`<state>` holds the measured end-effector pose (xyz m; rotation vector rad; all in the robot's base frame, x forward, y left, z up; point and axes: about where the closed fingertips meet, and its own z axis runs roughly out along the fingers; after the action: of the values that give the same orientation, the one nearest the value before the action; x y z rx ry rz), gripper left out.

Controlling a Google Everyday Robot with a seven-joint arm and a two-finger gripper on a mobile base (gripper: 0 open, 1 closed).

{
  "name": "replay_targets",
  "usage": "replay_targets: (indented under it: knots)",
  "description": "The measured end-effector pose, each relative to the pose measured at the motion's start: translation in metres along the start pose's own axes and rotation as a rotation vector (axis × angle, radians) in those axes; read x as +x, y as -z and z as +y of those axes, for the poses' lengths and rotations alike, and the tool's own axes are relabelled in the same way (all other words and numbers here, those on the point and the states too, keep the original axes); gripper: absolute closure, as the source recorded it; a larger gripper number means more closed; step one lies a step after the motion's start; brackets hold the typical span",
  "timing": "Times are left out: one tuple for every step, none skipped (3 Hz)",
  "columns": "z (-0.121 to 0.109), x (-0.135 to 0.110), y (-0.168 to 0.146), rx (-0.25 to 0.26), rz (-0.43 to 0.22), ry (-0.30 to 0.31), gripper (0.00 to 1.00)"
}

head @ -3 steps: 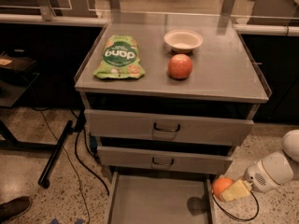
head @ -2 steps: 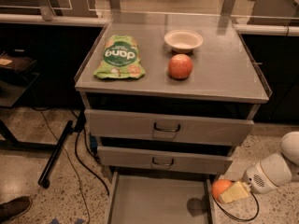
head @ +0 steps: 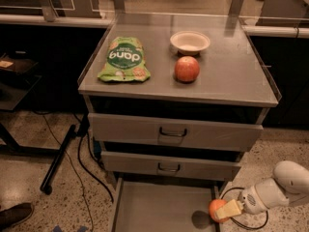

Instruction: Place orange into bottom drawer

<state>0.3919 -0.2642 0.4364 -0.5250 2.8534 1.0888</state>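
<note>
The orange (head: 216,209) is a small bright orange ball at the lower right, held in my gripper (head: 223,210), which reaches in from the right on a white arm. It hangs over the right edge of the bottom drawer (head: 159,207), which is pulled out, a wide grey tray with a bare floor. A dark round shadow lies on the drawer floor just left of the orange. My pale fingers (head: 230,209) close on the orange's right side.
On the cabinet top lie a green snack bag (head: 123,59), a white bowl (head: 190,42) and a red-yellow apple (head: 187,69). Two upper drawers (head: 174,133) with loop handles are shut. Black cables and a stand leg (head: 60,158) lie on the floor at left.
The gripper and orange have shifted slightly left and down, closer over the drawer's right edge. Nothing else has moved.
</note>
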Motion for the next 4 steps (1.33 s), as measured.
replay_targets:
  knots:
    - [-0.02, 0.004, -0.033, -0.044, -0.001, -0.067, 1.0]
    - [-0.021, 0.006, -0.038, -0.052, 0.004, -0.072, 1.0]
    - [-0.028, 0.013, -0.069, -0.132, -0.004, -0.116, 1.0]
    - [-0.043, 0.012, -0.114, -0.179, -0.05, -0.197, 1.0]
